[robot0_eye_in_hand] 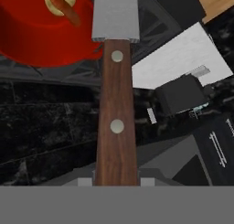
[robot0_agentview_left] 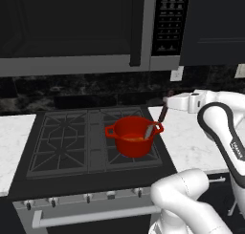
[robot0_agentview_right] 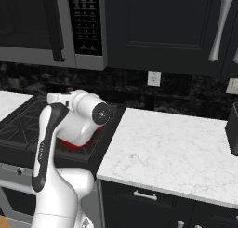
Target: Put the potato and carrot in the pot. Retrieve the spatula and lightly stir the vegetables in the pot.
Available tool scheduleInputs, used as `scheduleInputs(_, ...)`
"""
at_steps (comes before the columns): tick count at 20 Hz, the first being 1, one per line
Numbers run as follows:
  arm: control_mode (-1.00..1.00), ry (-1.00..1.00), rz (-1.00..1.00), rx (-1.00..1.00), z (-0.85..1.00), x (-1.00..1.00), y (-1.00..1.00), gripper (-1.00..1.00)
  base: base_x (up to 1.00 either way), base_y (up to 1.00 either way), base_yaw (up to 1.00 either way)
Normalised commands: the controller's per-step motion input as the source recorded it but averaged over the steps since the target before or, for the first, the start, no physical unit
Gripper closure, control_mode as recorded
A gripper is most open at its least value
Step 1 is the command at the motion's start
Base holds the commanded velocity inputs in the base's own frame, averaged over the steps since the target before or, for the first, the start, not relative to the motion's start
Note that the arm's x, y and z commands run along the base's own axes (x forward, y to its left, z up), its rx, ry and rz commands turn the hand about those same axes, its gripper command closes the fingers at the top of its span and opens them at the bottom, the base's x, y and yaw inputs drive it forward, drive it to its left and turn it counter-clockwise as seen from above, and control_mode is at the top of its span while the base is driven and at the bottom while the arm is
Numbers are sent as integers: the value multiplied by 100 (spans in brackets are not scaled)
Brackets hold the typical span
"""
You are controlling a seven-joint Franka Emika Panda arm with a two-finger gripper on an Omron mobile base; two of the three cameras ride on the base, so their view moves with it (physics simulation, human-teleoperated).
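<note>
The red pot (robot0_agentview_left: 133, 136) stands on the front right burner of the stove; a sliver of the pot (robot0_agentview_right: 73, 144) peeks out from behind my arm in the right base view. Inside the pot (robot0_eye_in_hand: 36, 33) lie the pale potato (robot0_eye_in_hand: 60, 2) and the orange carrot (robot0_eye_in_hand: 67, 12), the carrot across the potato. My gripper (robot0_agentview_left: 165, 103) hangs above the pot's right rim, shut on the spatula's dark handle (robot0_agentview_left: 162, 114). The spatula slants down to the left, its grey blade (robot0_agentview_left: 149, 131) still outside the rim. In the hand view the spatula's brown handle (robot0_eye_in_hand: 116, 122) runs up from the gripper (robot0_eye_in_hand: 116, 182) to the blade (robot0_eye_in_hand: 115, 17).
The black stove (robot0_agentview_left: 62, 147) has bare burners to the pot's left. A microwave (robot0_agentview_left: 76, 32) hangs low over it. White marble counter (robot0_agentview_right: 172, 148) stretches to the right, with a dark block (robot0_agentview_right: 234, 129) at its far end. Dark cabinets (robot0_agentview_right: 167, 31) sit above.
</note>
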Motion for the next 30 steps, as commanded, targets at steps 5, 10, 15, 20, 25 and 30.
scheduleInputs(5, -100, 0, 0, -1, -9, 29, 9, 100, 0, 0, 0)
scheduleInputs(10, -100, -6, 0, -2, -7, 20, 18, 100, 0, 0, 0)
scheduleInputs(15, -100, -11, 0, -1, -32, 10, 15, 100, 0, 0, 0)
scheduleInputs(20, -100, -10, -2, 0, -22, 3, -10, 100, 0, 0, 0)
scheduleInputs(25, -100, -2, -5, 0, 0, 20, -9, 100, 0, 0, 0)
scheduleInputs(30, -100, 0, -6, 0, -5, 9, -15, 100, 0, 0, 0)
